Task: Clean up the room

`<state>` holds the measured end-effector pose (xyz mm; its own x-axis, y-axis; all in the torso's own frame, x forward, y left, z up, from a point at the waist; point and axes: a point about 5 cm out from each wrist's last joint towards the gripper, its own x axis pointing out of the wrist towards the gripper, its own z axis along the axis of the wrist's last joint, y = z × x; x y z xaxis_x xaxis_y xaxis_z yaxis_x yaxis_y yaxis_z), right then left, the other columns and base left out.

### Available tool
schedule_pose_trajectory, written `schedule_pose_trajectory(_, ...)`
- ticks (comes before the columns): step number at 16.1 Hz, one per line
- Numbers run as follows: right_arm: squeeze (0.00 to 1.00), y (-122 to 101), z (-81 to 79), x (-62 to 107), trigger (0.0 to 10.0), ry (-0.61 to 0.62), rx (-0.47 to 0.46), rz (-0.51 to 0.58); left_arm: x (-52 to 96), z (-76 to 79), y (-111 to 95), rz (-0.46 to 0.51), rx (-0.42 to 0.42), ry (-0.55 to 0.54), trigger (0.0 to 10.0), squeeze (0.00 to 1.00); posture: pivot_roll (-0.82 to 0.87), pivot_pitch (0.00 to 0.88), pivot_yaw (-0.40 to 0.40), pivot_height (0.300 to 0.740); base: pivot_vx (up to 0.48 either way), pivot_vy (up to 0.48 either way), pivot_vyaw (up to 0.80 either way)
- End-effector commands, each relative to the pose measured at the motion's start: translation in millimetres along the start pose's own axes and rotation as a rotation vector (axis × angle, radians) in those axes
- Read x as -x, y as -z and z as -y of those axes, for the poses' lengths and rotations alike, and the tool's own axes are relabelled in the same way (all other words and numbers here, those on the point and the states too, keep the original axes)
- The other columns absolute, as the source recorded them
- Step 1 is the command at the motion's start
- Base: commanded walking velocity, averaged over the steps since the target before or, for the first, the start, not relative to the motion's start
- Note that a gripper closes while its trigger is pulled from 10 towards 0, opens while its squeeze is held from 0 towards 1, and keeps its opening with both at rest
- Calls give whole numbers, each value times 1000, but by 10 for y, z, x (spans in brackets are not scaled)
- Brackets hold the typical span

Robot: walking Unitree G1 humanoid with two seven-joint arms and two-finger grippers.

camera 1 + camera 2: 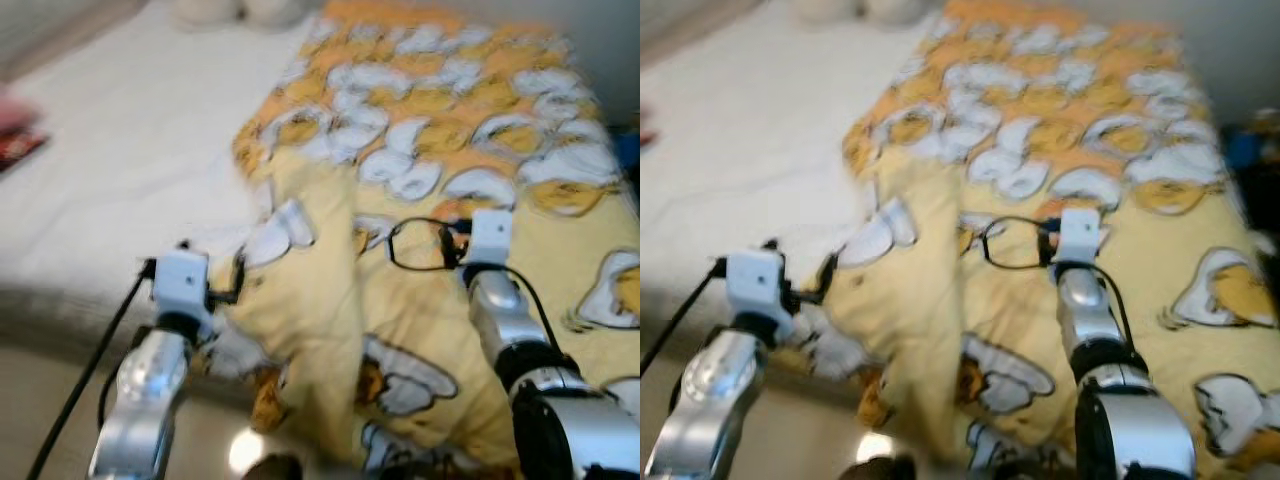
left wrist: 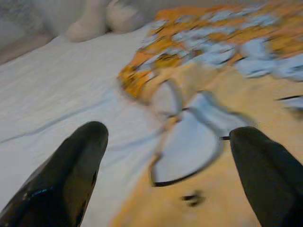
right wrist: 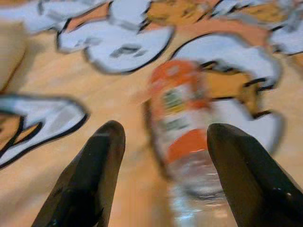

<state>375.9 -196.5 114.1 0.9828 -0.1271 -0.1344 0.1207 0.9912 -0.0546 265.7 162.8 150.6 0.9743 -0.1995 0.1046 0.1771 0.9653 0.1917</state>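
Bottle (image 3: 182, 137): clear plastic, orange label, lying on the yellow duck-print blanket (image 1: 420, 330) on the bed (image 1: 120, 170).
Right tool (image 3: 163, 142): fingers spread wide, straddling the bottle, gripping nothing.
Left tool (image 2: 170, 151): fingers wide apart, empty, over the blanket's edge near the white sheet.

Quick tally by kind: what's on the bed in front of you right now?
Yellow duck-print blanket: 1
Clear plastic bottle with orange label, lying on the blanket between the right gripper fingers: 1
White pillows at the head: 2
Red item at the bed's left edge, blurred: 1
Total: 5
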Motion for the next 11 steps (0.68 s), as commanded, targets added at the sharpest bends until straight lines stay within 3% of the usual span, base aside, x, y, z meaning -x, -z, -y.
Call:
schedule_pose_trajectory(1, 0, 12, 27, -16, 10000, 29, 4, -33, 110, 167, -258, 83, -7, 120, 10000, 0, 481, 379, 38, 740, 0, 0, 0)
schedule_pose_trajectory(5, 0, -104, 72, -59, 10000, 66, 1, -10, 284, 121, -402, 71, -33, 82, 10000, 0, 514, 411, 28, 740, 0, 0, 0)
schedule_pose_trajectory(8, 0, -283, 130, -88, 10000, 103, 4, 82, 335, 68, -382, 51, -49, 55, 10000, 0, 517, 401, 21, 740, 0, 0, 0)
schedule_pose_trajectory(11, 0, -592, 51, -121, 10000, 16, -41, 237, 375, 83, -359, 6, -56, 55, 10000, 0, 495, 379, 8, 740, 0, 0, 0)
